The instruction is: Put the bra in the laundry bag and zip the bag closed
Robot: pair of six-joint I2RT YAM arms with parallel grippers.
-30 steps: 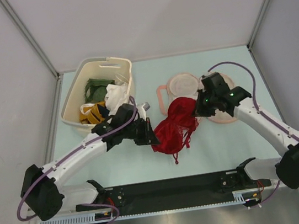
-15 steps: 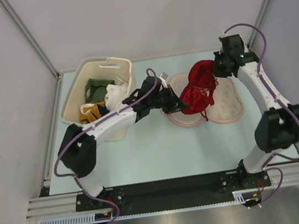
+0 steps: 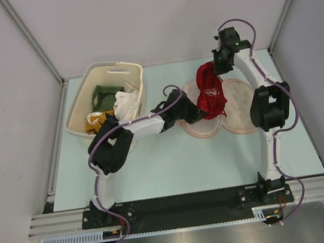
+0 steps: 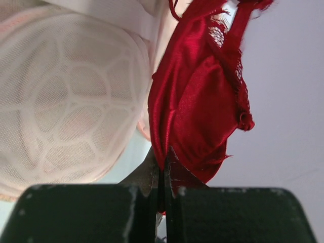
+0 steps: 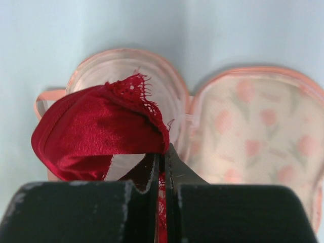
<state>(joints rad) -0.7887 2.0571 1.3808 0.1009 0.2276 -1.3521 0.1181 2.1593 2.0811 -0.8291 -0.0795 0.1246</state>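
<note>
Noted bra (image 3: 209,93) lifted over the bag (image 3: 240,109), gripped at two places.

Found left tool (image 3: 195,115) low, at the bag's left lobe, closed to a hairline slit on a fold of red satin at the bra's lower edge. Confirmed in left wrist view: both fingers pressed together on the cloth, with white mesh of the bag just beside it.

Found right tool (image 3: 219,67) higher and farther back, likewise clamped on the bra. Confirmed in right wrist view: lace edge pinched between fingers with no visible gap, and red cup drooping to the left.

Saw bag lying flat on worktop (image 3: 174,162), unzipped, both lobes spread apart. Recorded left lobe as pale mesh and right lobe as showing pink flower print. Placed bra mostly over the left lobe and the middle seam, draped between the two tools. Cannot tell whether its lowest part touches the bag.

Logged cream basket (image 3: 79,109) at far left of worktop, holding yellow, green and white clothes (image 3: 111,104), apart from the bag.
</note>
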